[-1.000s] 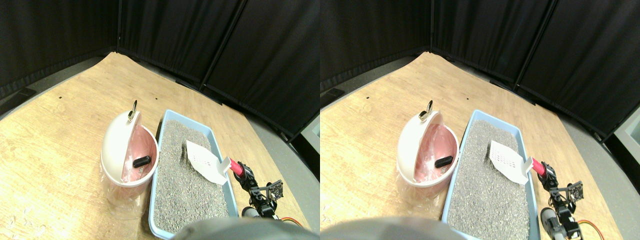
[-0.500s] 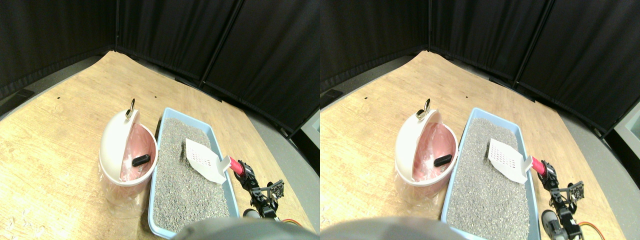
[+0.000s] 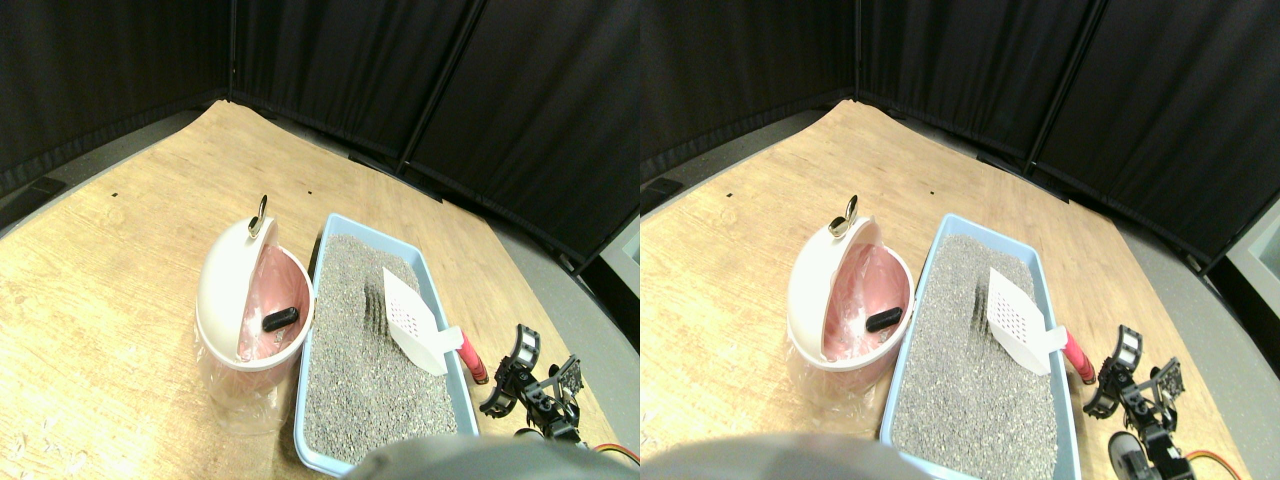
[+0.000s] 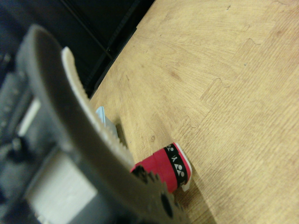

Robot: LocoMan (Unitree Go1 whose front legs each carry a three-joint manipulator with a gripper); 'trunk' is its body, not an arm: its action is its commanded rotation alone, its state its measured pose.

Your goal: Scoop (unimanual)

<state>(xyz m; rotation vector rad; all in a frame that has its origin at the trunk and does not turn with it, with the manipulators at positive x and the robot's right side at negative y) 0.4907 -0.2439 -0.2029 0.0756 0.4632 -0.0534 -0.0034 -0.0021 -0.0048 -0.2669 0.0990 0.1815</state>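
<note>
The handle [image 4: 164, 169] of the scoop [image 3: 414, 320] carries a black band near its end with small white marks, one shaped like a "Y"; no whole word can be read there.

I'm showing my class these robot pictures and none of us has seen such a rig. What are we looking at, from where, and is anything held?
A four-legged robot works with one arm ending in a gripper. The wide picture is two near-identical views from its forward camera; the other is from a camera on the arm. On the wooden floor sits a blue tray of grey litter and a pink bin with a white lid and a dark lump inside. A white scoop with a red handle rests on the tray. The gripper is open, off the handle, holding nothing.
</note>
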